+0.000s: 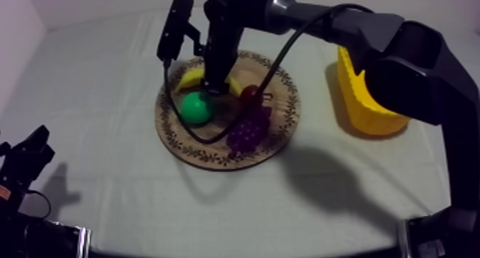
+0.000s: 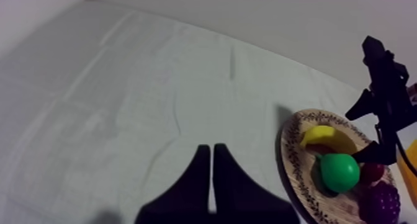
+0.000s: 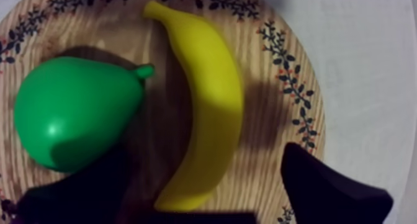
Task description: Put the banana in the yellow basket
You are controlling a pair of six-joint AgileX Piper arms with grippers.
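Before me lies a grey-white cloth [image 1: 93,96], faintly creased in long lines — behind it rises a plain pale wall [image 2: 279,15]; the light is soft, shadows dim.

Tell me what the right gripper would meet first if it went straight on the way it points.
Most likely the curved yellow banana: it lies on the round wooden board ahead of the right gripper, between its open fingers. The green pear sits beside it, out of that line.
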